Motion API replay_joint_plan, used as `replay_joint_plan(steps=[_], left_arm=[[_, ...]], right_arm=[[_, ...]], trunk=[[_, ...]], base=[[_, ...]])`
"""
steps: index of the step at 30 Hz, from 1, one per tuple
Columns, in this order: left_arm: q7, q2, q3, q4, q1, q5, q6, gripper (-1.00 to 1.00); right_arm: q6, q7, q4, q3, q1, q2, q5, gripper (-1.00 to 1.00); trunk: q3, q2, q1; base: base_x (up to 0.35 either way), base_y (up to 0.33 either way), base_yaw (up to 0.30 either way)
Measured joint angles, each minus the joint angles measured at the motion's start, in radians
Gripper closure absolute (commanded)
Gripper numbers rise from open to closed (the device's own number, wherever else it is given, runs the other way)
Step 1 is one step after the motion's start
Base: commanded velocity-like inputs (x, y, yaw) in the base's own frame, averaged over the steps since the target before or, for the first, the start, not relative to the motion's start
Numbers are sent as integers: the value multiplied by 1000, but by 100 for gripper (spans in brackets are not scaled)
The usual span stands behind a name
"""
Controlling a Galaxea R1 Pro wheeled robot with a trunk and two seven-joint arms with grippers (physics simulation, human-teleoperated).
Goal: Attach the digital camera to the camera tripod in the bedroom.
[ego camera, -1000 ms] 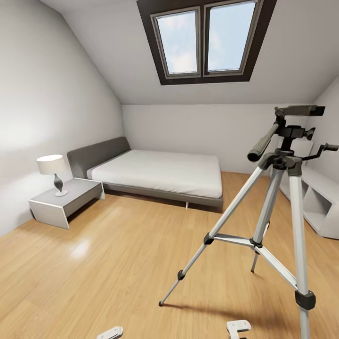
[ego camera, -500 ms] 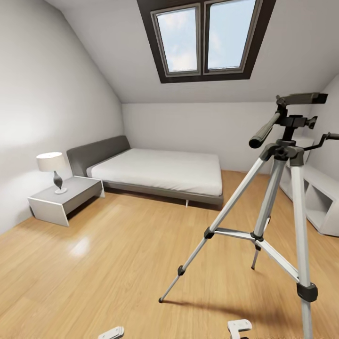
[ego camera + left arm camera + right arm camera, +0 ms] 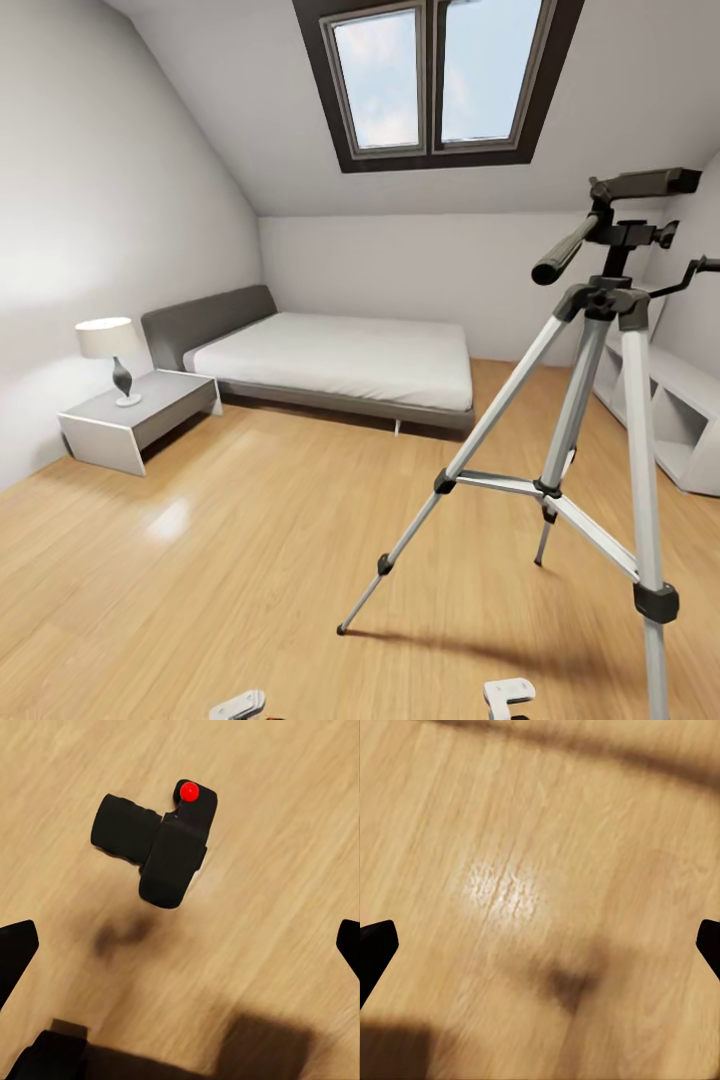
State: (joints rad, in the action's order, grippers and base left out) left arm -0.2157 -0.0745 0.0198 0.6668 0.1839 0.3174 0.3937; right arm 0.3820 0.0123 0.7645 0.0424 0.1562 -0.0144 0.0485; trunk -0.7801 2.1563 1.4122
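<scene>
Camera view has sunk lower since a second ago: camera tripod [image 3: 600, 400] head sits higher in the head view, room itself unchanged. Tripod stands on the wood floor [image 3: 250, 520], ahead and to the right of both grippers, bed [image 3: 340, 365] beyond it. Left gripper [image 3: 180, 945] is spread wide, grasping nothing; digital camera [image 3: 161, 844] lies on the floor ahead of its fingertips, apart from them, red dot visible. Right gripper [image 3: 540, 945] is likewise spread, over bare floor.
</scene>
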Motion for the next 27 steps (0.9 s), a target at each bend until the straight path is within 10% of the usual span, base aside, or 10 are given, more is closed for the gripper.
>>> replay_joint_plan(steps=[10, 15, 27], left_arm=[[3, 2, -41, 10, 1, 3, -40, -100], [-9, 0, -49, 74, 1, 3, -17, -100], [-136, -4, -58, 604, 0, 8, 374, -100]], right_arm=[[-7, 0, 87, 0, 0, 0, 0, -100], [51, -2, 348, 2, 2, -2, 2, -100], [217, -6, 639, -23, 3, -6, 3, -100]], trunk=[[-31, 70, 38], [-47, 105, 57], [-85, 189, 103]], base=[[0, 0, 0], [0, 0, 0], [0, 0, 0]])
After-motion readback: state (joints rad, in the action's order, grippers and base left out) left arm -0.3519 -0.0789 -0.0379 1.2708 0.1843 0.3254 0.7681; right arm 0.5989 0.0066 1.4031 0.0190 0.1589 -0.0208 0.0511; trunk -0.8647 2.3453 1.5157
